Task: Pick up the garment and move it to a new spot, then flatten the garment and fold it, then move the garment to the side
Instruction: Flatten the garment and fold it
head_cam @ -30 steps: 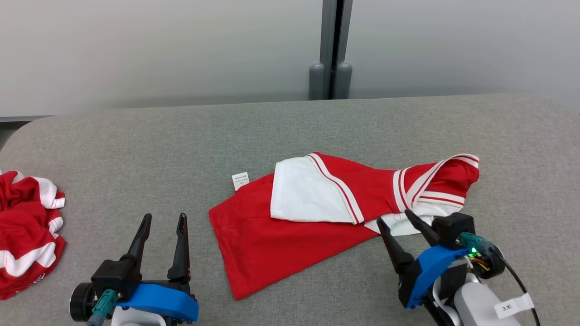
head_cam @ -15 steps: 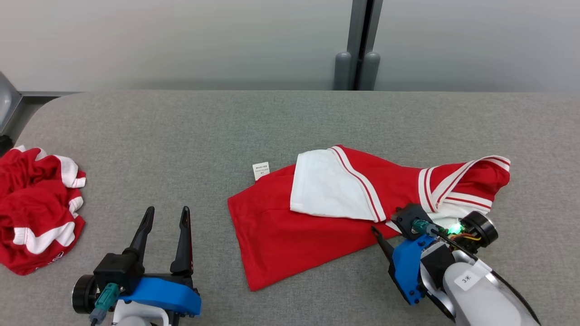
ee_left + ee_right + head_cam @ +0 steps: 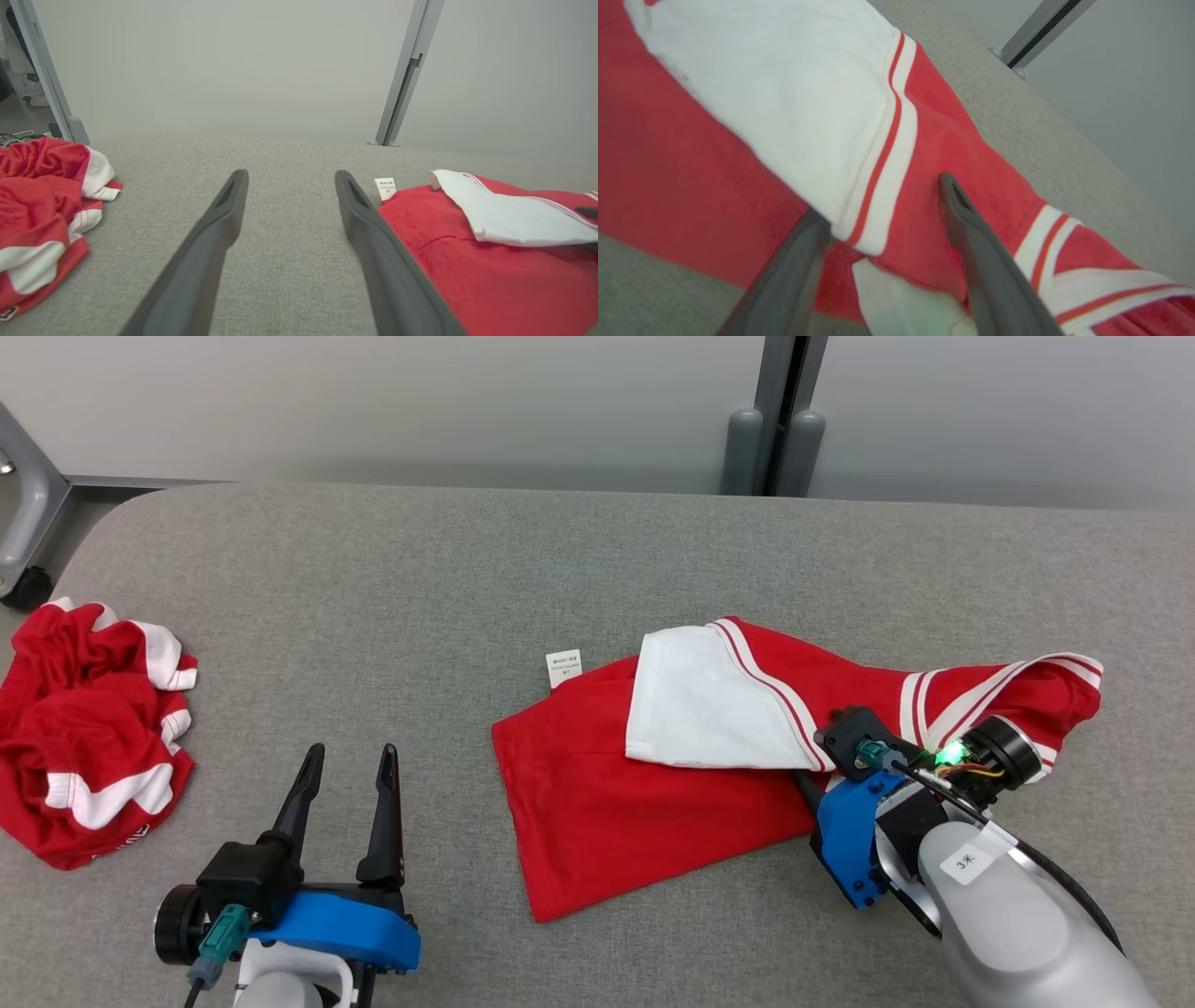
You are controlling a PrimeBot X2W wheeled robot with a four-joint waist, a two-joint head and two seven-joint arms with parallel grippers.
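Observation:
The garment point(image 3: 653, 803), red with white panels and striped trim, lies loosely spread on the grey table point(image 3: 448, 579), right of centre. My right gripper point(image 3: 826, 761) is at its near edge, open. In the right wrist view point(image 3: 880, 198) one fingertip is hidden under the corner of the white flap point(image 3: 794, 98), and the other finger lies over red cloth point(image 3: 938, 154). My left gripper point(image 3: 352, 751) stands open over bare table at the lower left, with nothing between its fingers point(image 3: 290, 175). The garment's left edge point(image 3: 467, 261) lies just right of it.
A second crumpled red and white garment point(image 3: 89, 728) lies at the table's left edge point(image 3: 42, 196). A white label point(image 3: 563, 667) sticks out at the garment's far left corner. A grey post point(image 3: 780, 415) stands behind the table, and a wheeled frame leg point(image 3: 23, 523) stands at the far left.
The head camera has swung, shifting the whole picture. My right gripper has turned and pushed forward onto the garment's near edge, its fingers now hidden behind its own wrist. The left gripper has stayed put.

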